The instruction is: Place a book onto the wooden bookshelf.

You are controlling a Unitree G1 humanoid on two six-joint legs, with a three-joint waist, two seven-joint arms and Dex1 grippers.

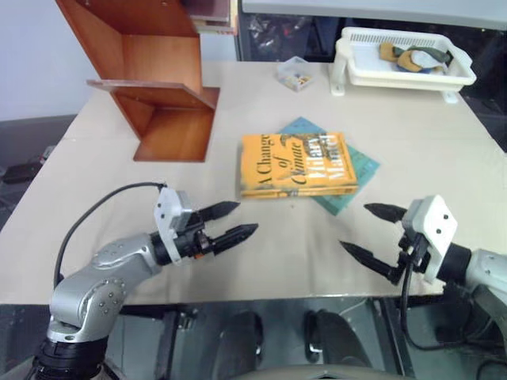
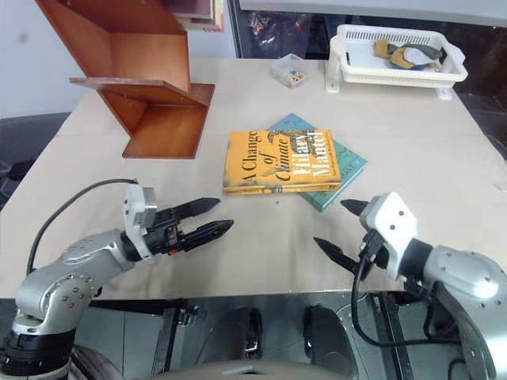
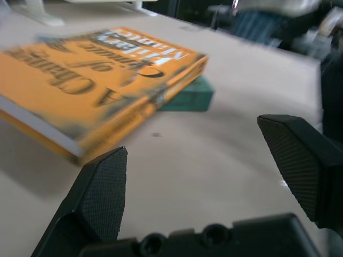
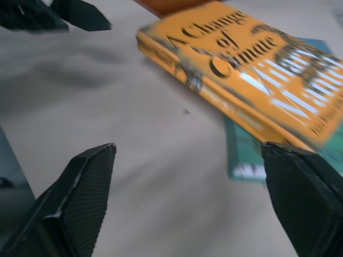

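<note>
Book (image 1: 299, 165) | flat on teal book (image 1: 348, 176) | spine toward robot, long axis left-right

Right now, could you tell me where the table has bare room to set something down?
Bare tabletop lies left of the orange book, before the wooden bookshelf, and right of the teal book, below the white basket. It is crowded at the stacked books, and near the small clear box.

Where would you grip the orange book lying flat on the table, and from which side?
By its spine edge, from the near side: the book lies flat on a teal book, spine toward both open grippers, left and right.
</note>
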